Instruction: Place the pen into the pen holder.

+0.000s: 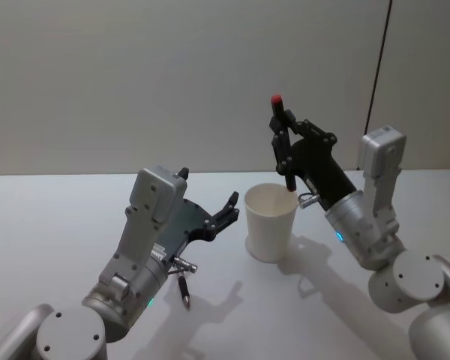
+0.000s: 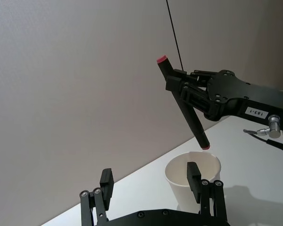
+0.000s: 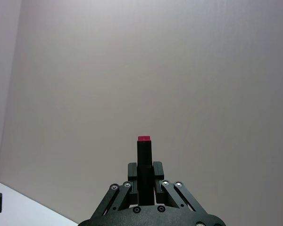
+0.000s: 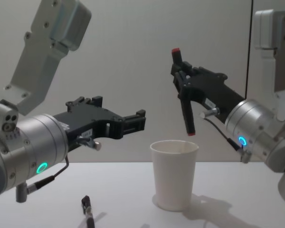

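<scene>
My right gripper is shut on a black pen with red ends and holds it nearly upright. In the chest view the pen hangs with its lower tip just above the rim of the pen holder, a plain white tapered cup standing on the table. In the right wrist view the pen sticks up between the fingers of the right gripper. My left gripper hovers open and holds nothing, just left of the cup. Its wrist view looks between its fingers at the cup and the pen.
A second dark pen lies on the white table under my left arm, also seen in the chest view. A plain grey wall stands behind the table.
</scene>
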### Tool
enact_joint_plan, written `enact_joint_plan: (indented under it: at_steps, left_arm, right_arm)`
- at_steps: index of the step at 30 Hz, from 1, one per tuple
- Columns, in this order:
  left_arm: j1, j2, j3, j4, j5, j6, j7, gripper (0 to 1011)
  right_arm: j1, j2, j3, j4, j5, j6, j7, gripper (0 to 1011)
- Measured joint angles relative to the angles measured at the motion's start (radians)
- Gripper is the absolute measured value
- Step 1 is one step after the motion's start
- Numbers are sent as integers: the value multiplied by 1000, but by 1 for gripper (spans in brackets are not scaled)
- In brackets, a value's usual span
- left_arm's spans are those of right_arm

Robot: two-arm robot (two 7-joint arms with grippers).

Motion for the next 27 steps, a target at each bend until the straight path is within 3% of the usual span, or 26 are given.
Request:
enact_joint_plan:
  at_steps: [12,27]
  left_arm:
    - [0,0,0,0,0,0,0,1003]
    - [0,0,0,0,0,0,0,1003]
  right_arm:
    - [35,-23,-5,103,82,-59,72,182]
    - [79,-44,-4,224,105,-113,108,182]
